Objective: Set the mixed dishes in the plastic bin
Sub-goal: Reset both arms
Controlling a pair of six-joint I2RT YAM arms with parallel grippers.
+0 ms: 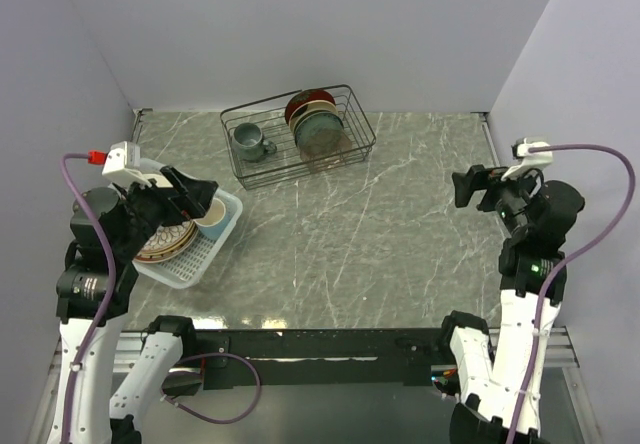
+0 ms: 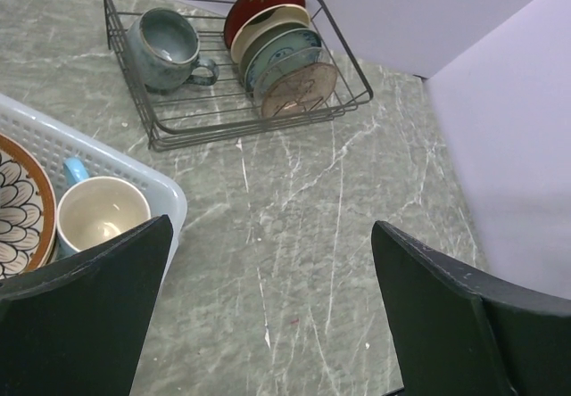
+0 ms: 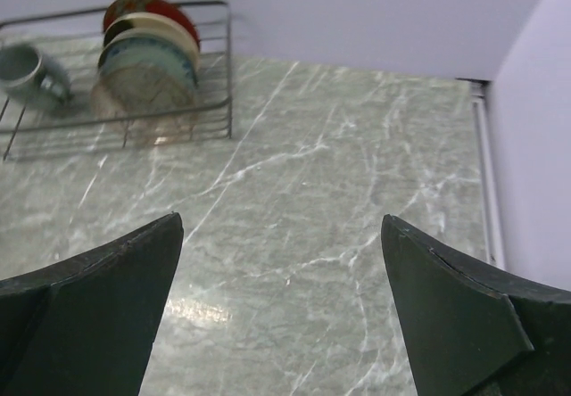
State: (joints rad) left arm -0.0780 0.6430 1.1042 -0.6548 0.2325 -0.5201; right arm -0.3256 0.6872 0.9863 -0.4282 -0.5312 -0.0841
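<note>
The white lattice plastic bin sits at the table's left edge. It holds stacked plates, the top one brown-rimmed with a dark-outlined petal pattern, and a light blue mug with a cream inside. In the left wrist view I see the bin's rim, the mug and the petal-patterned plate. My left gripper hovers over the bin's far right side, open and empty. My right gripper is open and empty, raised over the table's right side.
A black wire rack stands at the back centre, holding a grey mug and several upright plates. It also shows in the left wrist view and the right wrist view. Walls close in on the left, the back and the right.
</note>
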